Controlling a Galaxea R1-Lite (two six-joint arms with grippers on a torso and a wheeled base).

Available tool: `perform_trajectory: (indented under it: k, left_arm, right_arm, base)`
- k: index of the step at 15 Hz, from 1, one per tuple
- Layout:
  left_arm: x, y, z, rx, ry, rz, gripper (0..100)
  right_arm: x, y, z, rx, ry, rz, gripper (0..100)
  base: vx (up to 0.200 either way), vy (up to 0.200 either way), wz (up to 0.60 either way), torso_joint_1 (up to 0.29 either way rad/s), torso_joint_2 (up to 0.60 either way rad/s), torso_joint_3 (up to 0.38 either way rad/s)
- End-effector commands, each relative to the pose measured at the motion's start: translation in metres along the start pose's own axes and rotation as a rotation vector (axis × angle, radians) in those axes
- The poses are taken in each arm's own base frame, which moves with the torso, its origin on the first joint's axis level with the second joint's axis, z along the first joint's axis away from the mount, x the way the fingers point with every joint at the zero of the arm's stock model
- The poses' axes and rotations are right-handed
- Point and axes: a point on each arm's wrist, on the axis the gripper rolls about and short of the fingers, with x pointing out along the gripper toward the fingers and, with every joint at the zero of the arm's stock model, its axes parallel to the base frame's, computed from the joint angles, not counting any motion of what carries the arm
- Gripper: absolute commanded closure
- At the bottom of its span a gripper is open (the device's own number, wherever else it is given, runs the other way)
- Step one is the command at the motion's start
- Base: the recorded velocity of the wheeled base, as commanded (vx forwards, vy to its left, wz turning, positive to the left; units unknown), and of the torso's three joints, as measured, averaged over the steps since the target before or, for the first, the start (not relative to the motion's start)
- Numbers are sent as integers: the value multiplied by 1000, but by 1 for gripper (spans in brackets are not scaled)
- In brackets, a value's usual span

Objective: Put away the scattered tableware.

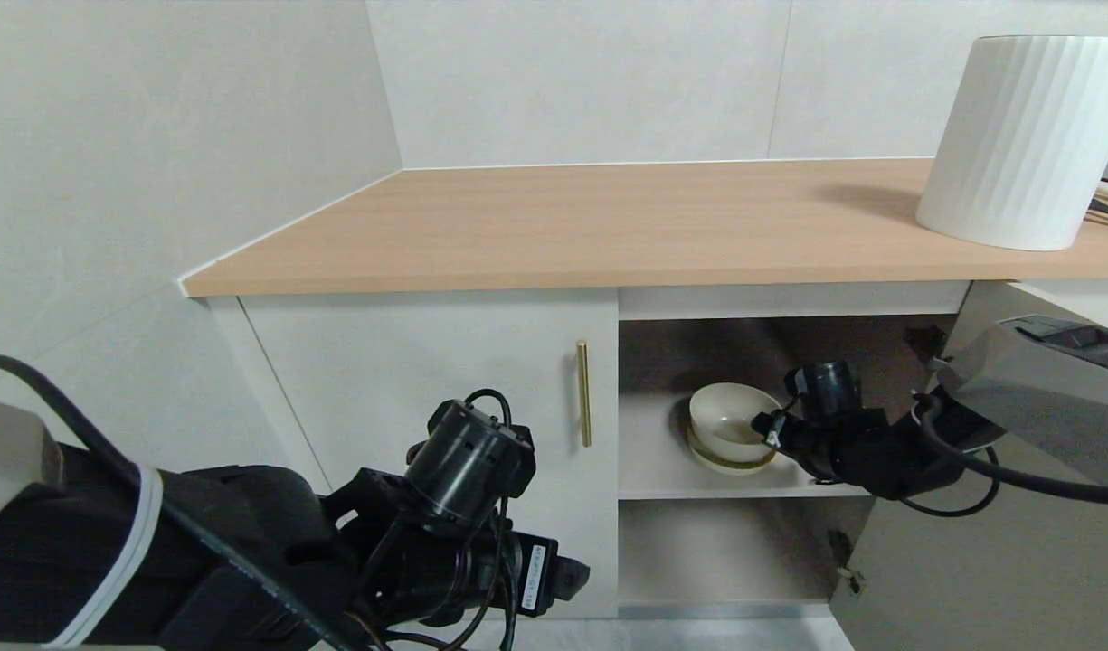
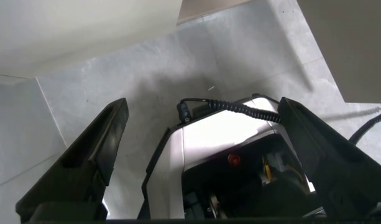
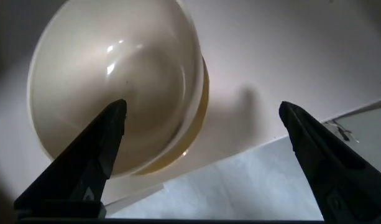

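Note:
A cream bowl [image 1: 725, 418] rests on a plate with a yellowish rim [image 1: 698, 448], both on the middle shelf of the open cabinet [image 1: 644, 475]. My right gripper [image 1: 771, 429] is at the bowl's right edge inside the cabinet. In the right wrist view the bowl [image 3: 115, 81] lies ahead of my right gripper [image 3: 202, 162], whose fingers [image 3: 97, 162] are spread wide with nothing between them. My left arm hangs low in front of the closed cabinet door. My left gripper [image 2: 202, 162] points down at the floor, open and empty.
The wooden countertop [image 1: 608, 226] holds a white ribbed container [image 1: 1024, 136] at the right. The closed left door has a gold handle [image 1: 582, 393]. The right door [image 1: 1015, 362] is swung open beside my right arm. A lower shelf [image 1: 725, 551] sits below.

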Motion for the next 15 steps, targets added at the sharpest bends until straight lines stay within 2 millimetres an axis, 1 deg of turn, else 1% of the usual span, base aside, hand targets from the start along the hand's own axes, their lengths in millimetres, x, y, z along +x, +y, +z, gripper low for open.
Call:
perform_trajectory:
  k: [1, 2, 3, 5, 6, 7, 8, 9, 11, 12, 13, 14, 15]
  left_arm:
    - [-12, 1, 4, -8, -36, -13, 0]
    - [-18, 2, 7, -14, -56, -17, 0]
    - [-35, 8, 11, -35, -104, -22, 0]
    - [-67, 27, 13, -85, -183, -9, 0]
    - [-72, 30, 13, -92, -194, -7, 0]
    - [-90, 36, 10, -109, -244, -12, 0]
    - [-106, 41, 4, -116, -276, -16, 0]
    - [-121, 48, -2, -131, -301, -10, 0]
    - [-142, 60, -11, -160, -340, 7, 0]
    - [-149, 63, -13, -168, -361, 9, 0]
    - [-156, 66, -18, -177, -381, 12, 0]
    - [-158, 67, -20, -181, -390, 13, 0]
    - [-159, 69, -21, -187, -396, 15, 0]
  right_arm:
    - [-26, 0, 1, -41, 25, 29, 0]
    - [-37, -2, -3, -85, 46, 41, 0]
    - [-63, -8, -5, -154, 69, 64, 0]
    - [-110, -15, -4, -255, 73, 118, 0]
    - [-119, -16, -3, -265, 69, 132, 0]
    - [-151, -21, -9, -285, 73, 175, 0]
    - [-176, -26, -12, -300, 67, 212, 0]
    - [-200, -29, -10, -306, 50, 249, 0]
    - [-242, -36, -4, -338, 87, 282, 0]
    - [-260, -38, -1, -350, 107, 314, 0]
    - [-283, -43, 3, -371, 137, 328, 0]
    - [-293, -46, 7, -377, 148, 324, 0]
    - [-306, -53, 10, -389, 181, 299, 0]
  base:
    - [0, 0, 0, 0, 0, 0]
    - [0, 0, 0, 0, 0, 0]
    - [0, 0, 0, 0, 0, 0]
    - [0, 0, 0, 0, 0, 0]
    - [0, 0, 0, 0, 0, 0]
    - [0, 0, 0, 0, 0, 0]
    - [0, 0, 0, 0, 0, 0]
    - [0, 0, 0, 0, 0, 0]
    - [0, 0, 0, 0, 0, 0]
    - [0, 0, 0, 0, 0, 0]
    - [0, 0, 0, 0, 0, 0]
    - [0, 0, 0, 0, 0, 0]
    - [0, 0, 0, 0, 0, 0]
